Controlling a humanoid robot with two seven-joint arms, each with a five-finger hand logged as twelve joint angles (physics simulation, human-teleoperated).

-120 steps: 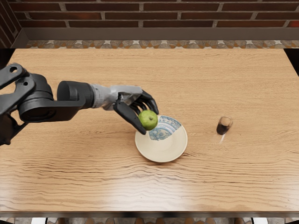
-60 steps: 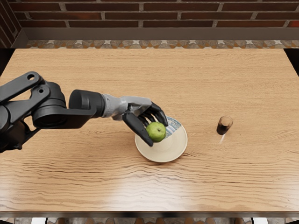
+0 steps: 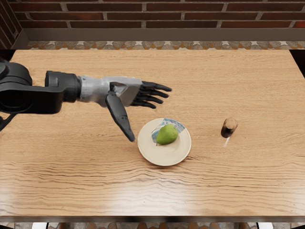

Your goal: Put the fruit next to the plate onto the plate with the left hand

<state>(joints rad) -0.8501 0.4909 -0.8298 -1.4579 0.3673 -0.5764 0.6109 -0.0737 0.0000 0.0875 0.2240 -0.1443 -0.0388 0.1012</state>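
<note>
On the plate (image 3: 164, 157) the fruit (image 3: 167, 135) is seen; the robot hand (image 3: 132, 93), spread empty nearby, should be withdrawn clear of the rim.

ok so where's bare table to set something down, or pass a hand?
Bare table: the whole front strip below the plate, the far strip behind the hand, and the right end past the dark glass. Crowded: centre, where the open left hand hangs beside the plate holding the green fruit; the plate-to-glass gap is narrow.
</note>
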